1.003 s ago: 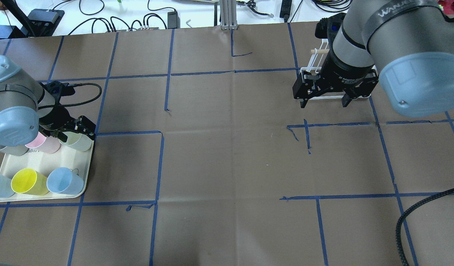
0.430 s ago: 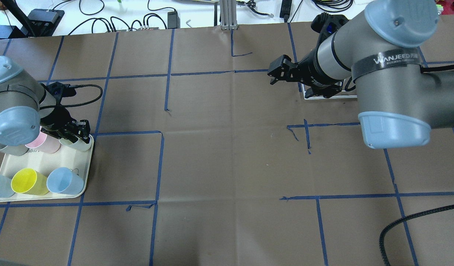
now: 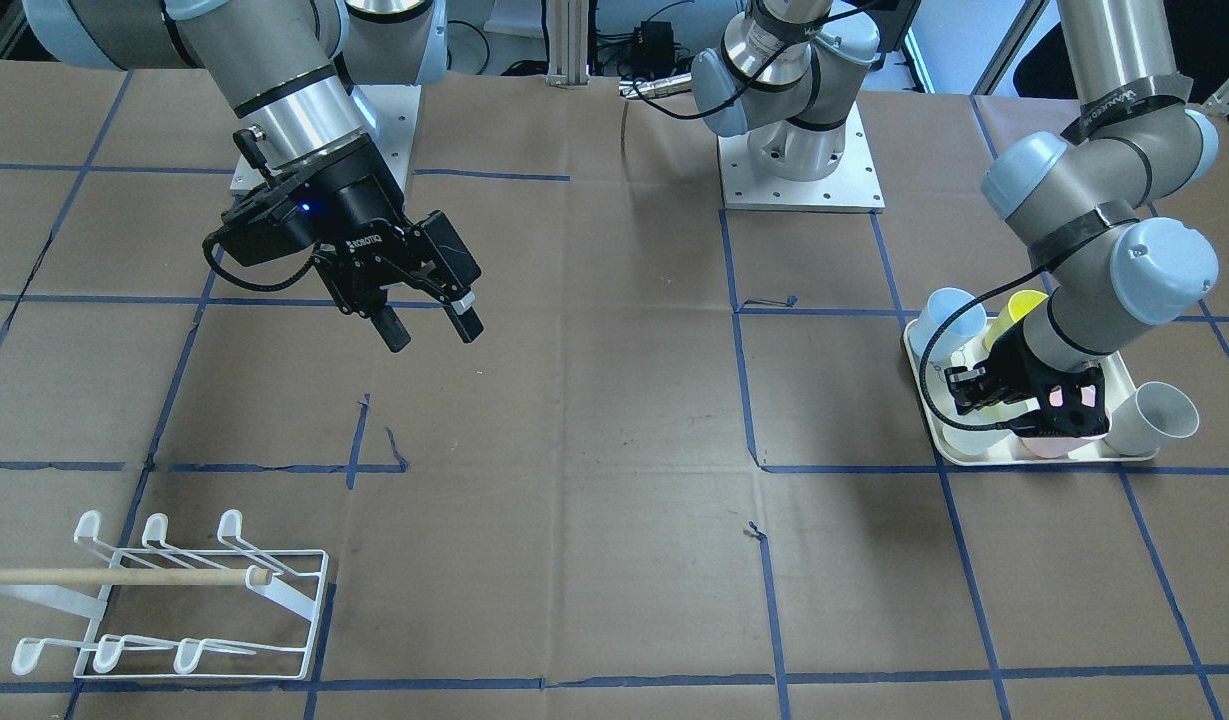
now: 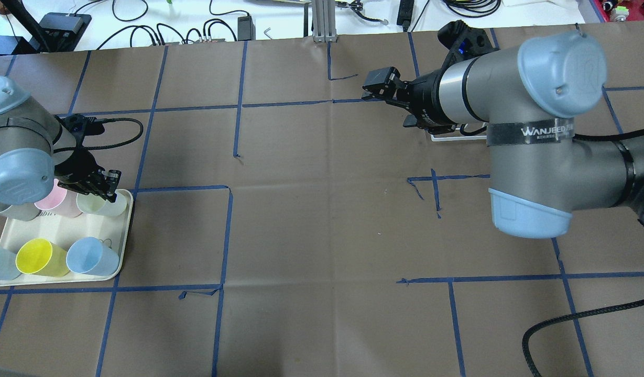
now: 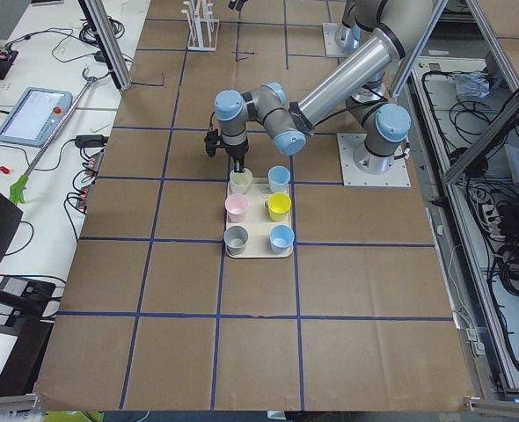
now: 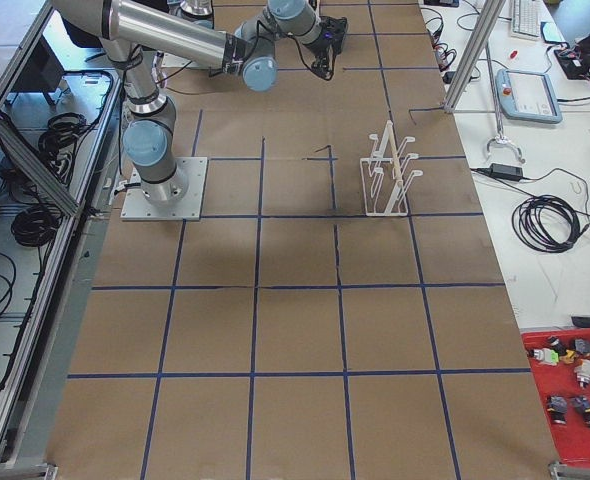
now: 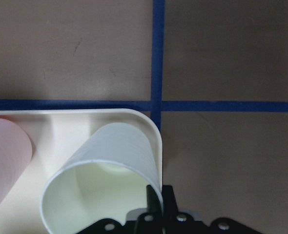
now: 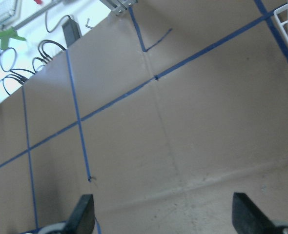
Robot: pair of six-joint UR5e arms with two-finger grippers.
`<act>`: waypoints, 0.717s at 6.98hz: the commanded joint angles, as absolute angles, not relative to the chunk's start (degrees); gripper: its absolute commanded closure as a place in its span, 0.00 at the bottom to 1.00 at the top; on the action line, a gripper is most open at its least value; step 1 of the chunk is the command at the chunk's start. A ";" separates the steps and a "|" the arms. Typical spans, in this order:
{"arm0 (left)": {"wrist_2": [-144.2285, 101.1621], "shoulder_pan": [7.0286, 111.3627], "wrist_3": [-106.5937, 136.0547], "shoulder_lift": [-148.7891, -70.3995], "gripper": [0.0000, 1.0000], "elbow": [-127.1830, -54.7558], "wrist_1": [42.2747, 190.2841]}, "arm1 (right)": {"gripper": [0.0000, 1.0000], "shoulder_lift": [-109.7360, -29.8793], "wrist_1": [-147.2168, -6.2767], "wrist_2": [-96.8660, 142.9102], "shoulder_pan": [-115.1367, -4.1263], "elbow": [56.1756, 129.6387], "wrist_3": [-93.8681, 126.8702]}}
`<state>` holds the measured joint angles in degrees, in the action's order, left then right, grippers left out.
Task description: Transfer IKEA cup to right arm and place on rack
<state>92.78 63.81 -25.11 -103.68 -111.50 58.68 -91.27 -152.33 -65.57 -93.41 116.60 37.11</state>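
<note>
Pale-green cup [image 4: 102,203], tilted in far-right corner of tray [image 4: 59,226]: left gripper [image 4: 111,193], open a second ago, now clamps its rim. Right gripper [image 3: 434,335], fingers apart, has swung from rack [image 3: 124,576] toward centre. Lift, then handover, likely next.

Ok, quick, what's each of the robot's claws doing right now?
Left gripper: closed on the rim of the pale green cup, on the tray.
Right gripper: open, holding nothing.

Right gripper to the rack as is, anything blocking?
Probably not. The rack stands alone on the table; the right gripper hangs open and empty above the table, nothing between them. The left gripper is far off, shut on the cup at the tray.
</note>
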 commanded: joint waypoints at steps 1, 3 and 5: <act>93.25 63.98 -24.96 -101.27 1.00 -108.83 59.49 | 0.00 -89.04 -165.37 -62.41 -93.51 118.39 49.26; 93.08 64.68 -24.70 -98.71 1.00 -100.16 70.42 | 0.00 -88.77 -172.58 -60.65 -93.52 119.70 56.46; 92.55 65.47 -24.09 -99.31 1.00 -89.52 83.60 | 0.00 -86.76 -186.25 -56.44 -93.52 124.35 65.53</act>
<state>92.81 64.94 -24.46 -99.03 -95.89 75.58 -88.12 -177.77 -58.59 -93.56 121.86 60.15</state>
